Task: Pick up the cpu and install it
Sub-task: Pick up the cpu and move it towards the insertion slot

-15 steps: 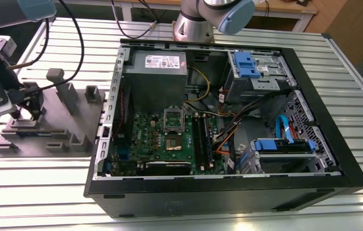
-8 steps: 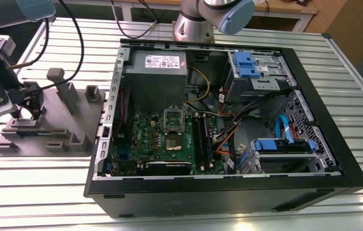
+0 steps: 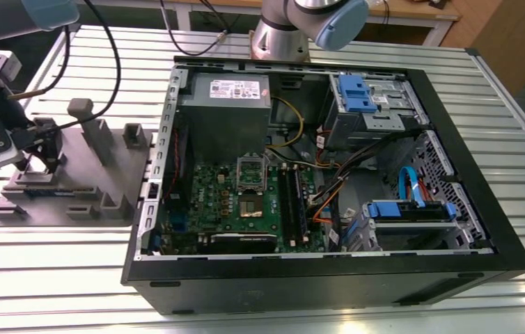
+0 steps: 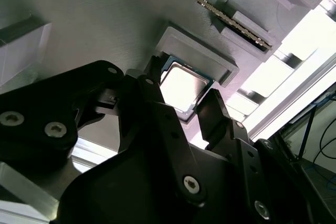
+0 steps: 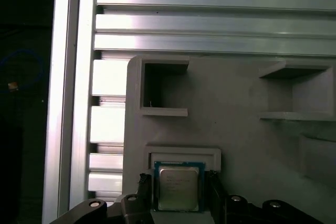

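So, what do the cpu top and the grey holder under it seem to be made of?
The cpu has a top that looks like satin silvery metal: it catches light. The grey holder looks like matte plastic; its surface is dull and uniform.

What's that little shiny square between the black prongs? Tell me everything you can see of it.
The cpu is a small flat square chip: a silvery metal top with faint print, on a thin blue-green rim. It lies flat in a shallow framed pocket of the grey holder, seen in both wrist views. The gripper's black jaws stand open on either side, close to its edges.
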Robot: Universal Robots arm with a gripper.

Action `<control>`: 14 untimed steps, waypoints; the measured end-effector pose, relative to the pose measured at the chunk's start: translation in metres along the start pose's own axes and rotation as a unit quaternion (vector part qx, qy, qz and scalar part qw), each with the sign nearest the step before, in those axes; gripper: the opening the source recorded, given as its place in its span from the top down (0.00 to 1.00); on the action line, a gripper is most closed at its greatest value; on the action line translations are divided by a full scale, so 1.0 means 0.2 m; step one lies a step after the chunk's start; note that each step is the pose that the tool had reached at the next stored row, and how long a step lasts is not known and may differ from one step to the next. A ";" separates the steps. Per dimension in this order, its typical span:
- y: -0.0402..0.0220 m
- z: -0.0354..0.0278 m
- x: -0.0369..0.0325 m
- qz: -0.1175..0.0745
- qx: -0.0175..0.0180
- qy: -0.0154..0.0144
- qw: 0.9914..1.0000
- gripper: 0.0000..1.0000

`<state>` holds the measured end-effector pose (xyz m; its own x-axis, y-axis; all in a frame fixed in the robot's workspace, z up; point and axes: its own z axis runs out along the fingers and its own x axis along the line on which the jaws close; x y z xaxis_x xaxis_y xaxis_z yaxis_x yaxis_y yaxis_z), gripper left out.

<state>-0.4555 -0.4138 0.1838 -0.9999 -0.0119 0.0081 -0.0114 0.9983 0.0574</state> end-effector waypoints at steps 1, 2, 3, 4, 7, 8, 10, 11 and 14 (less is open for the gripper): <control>0.000 0.000 0.000 0.000 0.000 0.000 1.000 0.45; 0.000 -0.001 0.001 0.000 0.000 -0.001 1.000 0.45; 0.000 -0.001 0.003 -0.001 0.000 -0.001 1.000 0.45; 0.000 0.000 0.005 -0.001 0.000 -0.002 1.000 0.45; 0.000 0.000 0.012 -0.002 0.001 -0.003 1.000 0.45; 0.000 0.000 0.015 -0.002 0.001 -0.003 1.000 0.45; 0.000 0.000 0.018 -0.002 0.002 -0.003 1.000 0.45; 0.000 0.000 0.018 -0.002 0.003 -0.004 1.000 0.45; 0.000 0.000 0.018 -0.002 0.008 -0.007 1.000 0.45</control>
<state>-0.4591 -0.4138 0.1838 -0.9999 -0.0151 -0.0054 -0.0154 0.9990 0.0420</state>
